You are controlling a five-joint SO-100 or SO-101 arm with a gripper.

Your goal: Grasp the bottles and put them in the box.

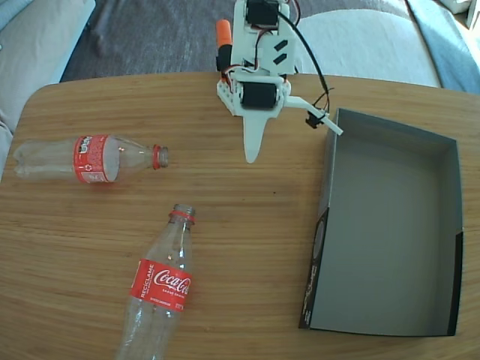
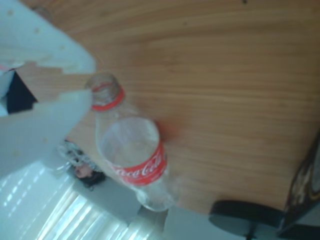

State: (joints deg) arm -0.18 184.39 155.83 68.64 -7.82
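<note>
Two clear plastic Coca-Cola bottles lie on my wood-grain table (image 1: pixel 247 247): near bottle (image 1: pixel 160 285), far bottle (image 1: pixel 86 158). Grey-lined cardboard box (image 1: pixel 390 225) sits empty, right in fixed view. Wrist view shows only near bottle (image 2: pixel 132 155), blurred. My tool (image 1: pixel 253 146) holds nothing; open/closed: can't tell.

1. I see one clear, uncapped bottle (image 1: pixel 86 159) lying flat at the counter's left, neck pointing right.
2. The second bottle (image 1: pixel 160 285) lies diagonally below it, neck up.
3. The grey-lined box (image 1: pixel 390 225) sits empty at right.
</note>
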